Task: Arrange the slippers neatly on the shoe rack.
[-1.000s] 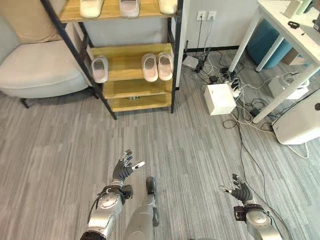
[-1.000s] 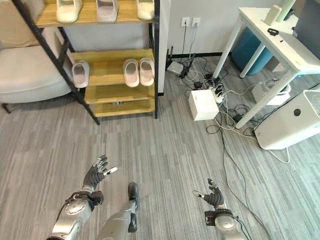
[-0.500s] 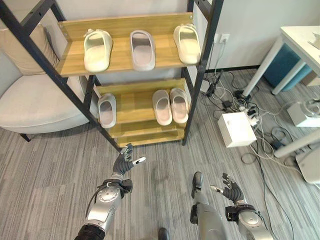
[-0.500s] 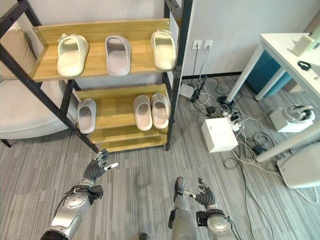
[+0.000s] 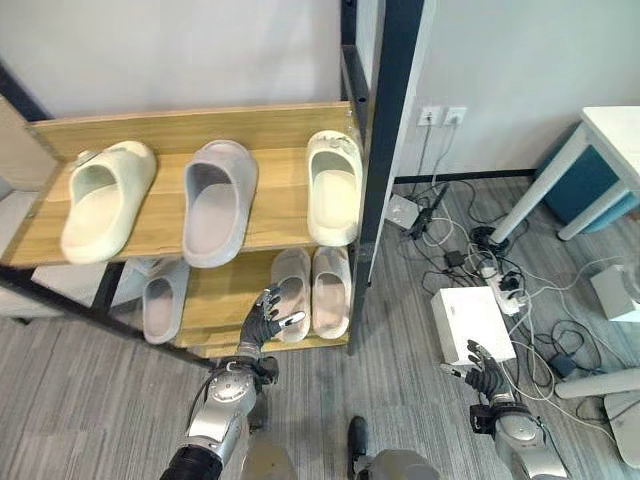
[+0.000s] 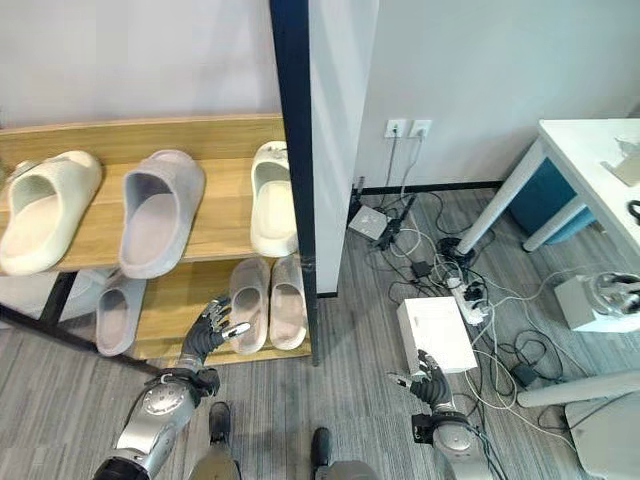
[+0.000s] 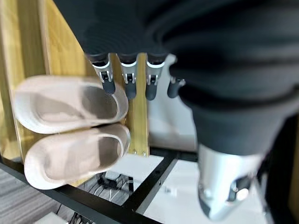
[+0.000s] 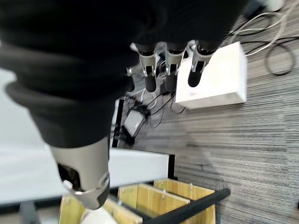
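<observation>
The shoe rack [image 5: 200, 215] has pale wooden shelves with a smooth, faintly grained matt face, set in a matt black metal frame; the slippers [image 5: 215, 200] look like soft moulded foam, matt and smooth; the floor [image 6: 370, 350] is grey, streaked, wood-look planking; the box [image 5: 472, 325] is plain matt white.

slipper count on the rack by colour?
cream slippers: 2
grey slippers: 2
pink slippers: 2
Total: 6
</observation>
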